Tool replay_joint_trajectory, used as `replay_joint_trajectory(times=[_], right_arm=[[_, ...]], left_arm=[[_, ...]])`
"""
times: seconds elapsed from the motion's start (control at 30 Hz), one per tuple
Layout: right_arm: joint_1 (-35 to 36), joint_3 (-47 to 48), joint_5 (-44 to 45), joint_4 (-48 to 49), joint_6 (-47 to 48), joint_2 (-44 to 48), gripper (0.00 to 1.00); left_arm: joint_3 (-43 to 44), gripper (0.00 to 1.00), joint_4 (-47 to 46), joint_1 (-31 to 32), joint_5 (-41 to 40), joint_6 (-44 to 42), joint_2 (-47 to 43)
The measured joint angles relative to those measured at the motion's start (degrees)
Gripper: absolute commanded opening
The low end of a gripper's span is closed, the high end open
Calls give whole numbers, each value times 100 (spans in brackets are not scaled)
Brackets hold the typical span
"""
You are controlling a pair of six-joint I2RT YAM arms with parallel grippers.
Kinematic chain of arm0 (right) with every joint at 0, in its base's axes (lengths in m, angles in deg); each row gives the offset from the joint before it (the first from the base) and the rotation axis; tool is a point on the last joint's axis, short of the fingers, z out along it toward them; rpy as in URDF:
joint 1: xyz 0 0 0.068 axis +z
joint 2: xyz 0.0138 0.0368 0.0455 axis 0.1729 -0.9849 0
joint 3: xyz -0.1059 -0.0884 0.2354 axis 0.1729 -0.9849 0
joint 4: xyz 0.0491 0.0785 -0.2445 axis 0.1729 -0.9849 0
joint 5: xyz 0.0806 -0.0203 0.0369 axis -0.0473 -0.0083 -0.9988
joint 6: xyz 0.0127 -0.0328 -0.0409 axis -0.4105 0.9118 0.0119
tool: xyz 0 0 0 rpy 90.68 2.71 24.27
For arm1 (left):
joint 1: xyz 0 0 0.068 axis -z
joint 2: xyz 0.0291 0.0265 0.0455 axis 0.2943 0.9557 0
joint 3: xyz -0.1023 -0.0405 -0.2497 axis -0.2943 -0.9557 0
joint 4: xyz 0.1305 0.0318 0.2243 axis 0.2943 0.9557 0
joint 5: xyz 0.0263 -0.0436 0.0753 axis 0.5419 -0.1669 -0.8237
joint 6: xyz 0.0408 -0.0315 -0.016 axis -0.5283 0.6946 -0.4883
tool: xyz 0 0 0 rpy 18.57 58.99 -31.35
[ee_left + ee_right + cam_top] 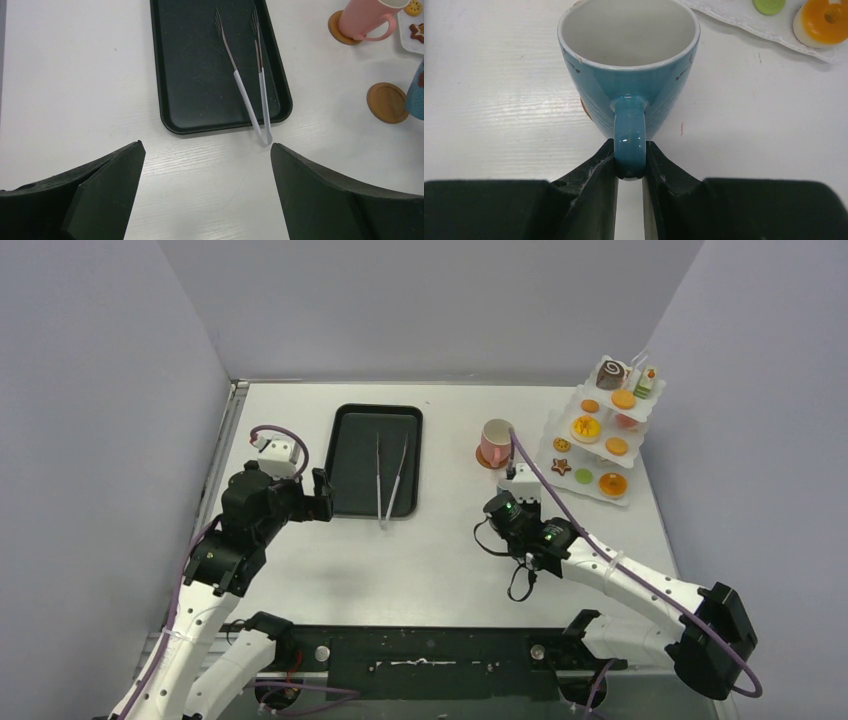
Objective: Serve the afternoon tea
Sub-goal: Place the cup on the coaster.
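Step in hand appears to be setting out the blue cup [629, 65]: your right gripper [629, 160] is clenched on its handle, cup upright, pastry stand [590, 458] at one o'clock. Your left gripper [206, 146] stands released, empty. Next, seat the cup squarely on the bare wooden coaster [387, 102], shown plainly only by the left wrist view; overhead, the arm hides the cup.

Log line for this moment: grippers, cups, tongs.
left gripper: open, empty | right gripper: shut on blue cup handle | pink cup: on coaster, untouched | tongs: on black tray
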Motion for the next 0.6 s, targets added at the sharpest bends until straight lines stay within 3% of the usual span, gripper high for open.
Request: replay_joint_trajectory(times=[0.6], right_arm=[[-769, -446, -446, 1298, 402, -146, 0]], left_arm=[[0, 97, 0, 37, -9, -52, -2]])
